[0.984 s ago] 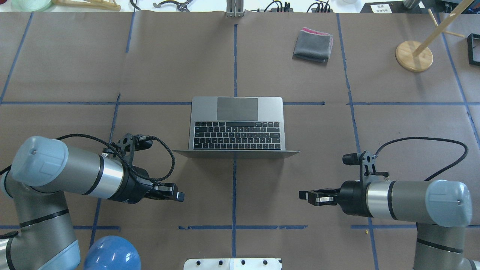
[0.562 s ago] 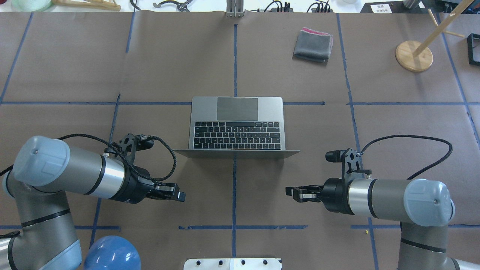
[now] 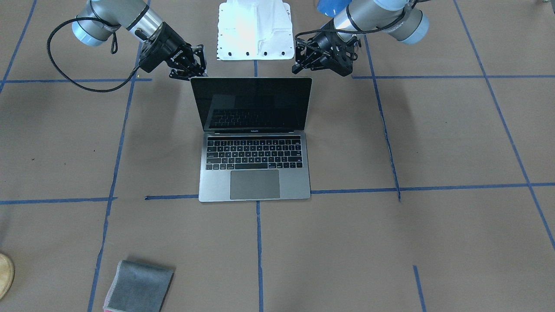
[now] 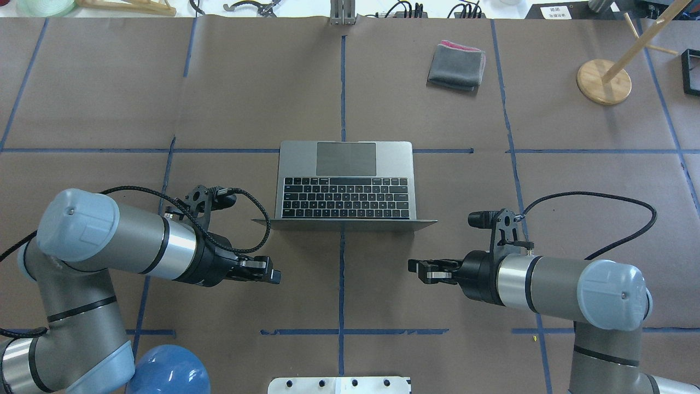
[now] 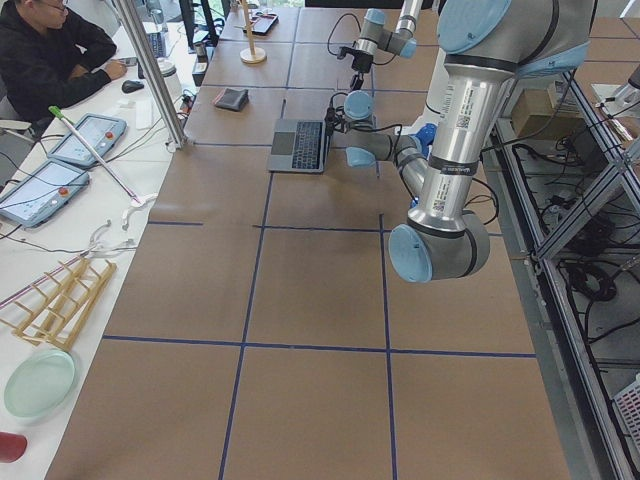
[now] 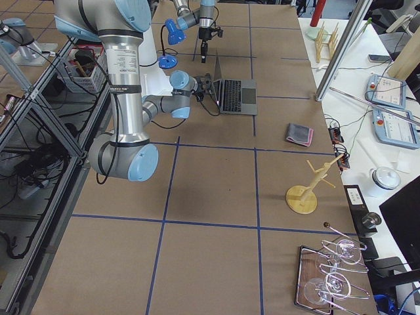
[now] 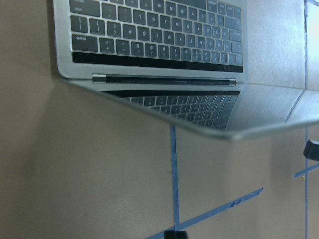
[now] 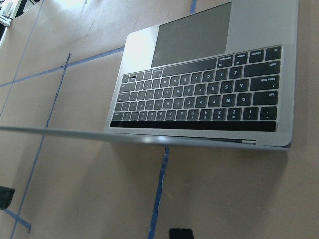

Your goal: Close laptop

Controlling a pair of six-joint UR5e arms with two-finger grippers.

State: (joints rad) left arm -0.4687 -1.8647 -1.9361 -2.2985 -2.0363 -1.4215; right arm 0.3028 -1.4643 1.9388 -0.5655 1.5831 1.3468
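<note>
The laptop (image 4: 344, 186) is open at the middle of the table, keyboard and trackpad facing up, its black screen (image 3: 253, 104) upright on the side near me. My left gripper (image 4: 276, 273) is shut and empty, low behind the lid's left corner and apart from it. My right gripper (image 4: 413, 268) is shut and empty, low behind the lid's right corner, also apart. In the front-facing view the left gripper (image 3: 298, 67) and the right gripper (image 3: 197, 69) flank the lid's top edge. Both wrist views show the lid's edge and the keyboard (image 7: 154, 30) (image 8: 199, 99).
A folded grey cloth (image 4: 456, 65) lies at the far right. A wooden stand (image 4: 603, 81) is further right. A white base plate (image 4: 339, 384) sits at the near edge between the arms. Blue tape lines cross the brown paper.
Both grippers have moved inward toward the centre line and a little closer to the laptop's lid; the right one moved further. The laptop has not moved.
</note>
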